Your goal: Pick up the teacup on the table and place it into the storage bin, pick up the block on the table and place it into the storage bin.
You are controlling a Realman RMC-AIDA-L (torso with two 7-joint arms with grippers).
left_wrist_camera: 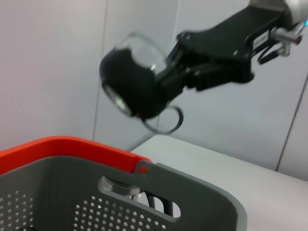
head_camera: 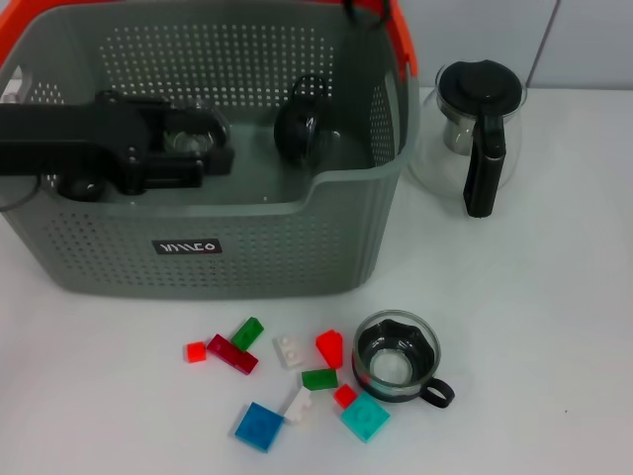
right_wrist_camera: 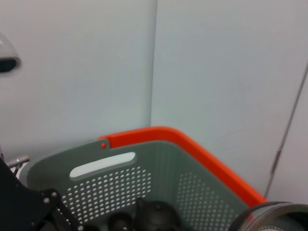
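Observation:
The grey storage bin (head_camera: pixel 247 267) with an orange handle fills the back of the table. One glass teacup (head_camera: pixel 396 356) with a black base stands on the table in front of it, beside several small coloured blocks (head_camera: pixel 260 426). My left gripper (head_camera: pixel 203 158) reaches over the bin from the left, high above a glass teacup (head_camera: pixel 193 129). Another teacup (head_camera: pixel 302 124) lies inside the bin. In the left wrist view, my right gripper (left_wrist_camera: pixel 166 79) is shut on a tilted teacup (left_wrist_camera: pixel 132 79), high above the bin's end wall (left_wrist_camera: pixel 202 197).
A glass pot (head_camera: pixel 480 119) with a black lid and handle stands just right of the bin. The right wrist view looks down into the bin (right_wrist_camera: pixel 192 192) at dark teacups (right_wrist_camera: pixel 156 214) and my left arm (right_wrist_camera: pixel 29 207).

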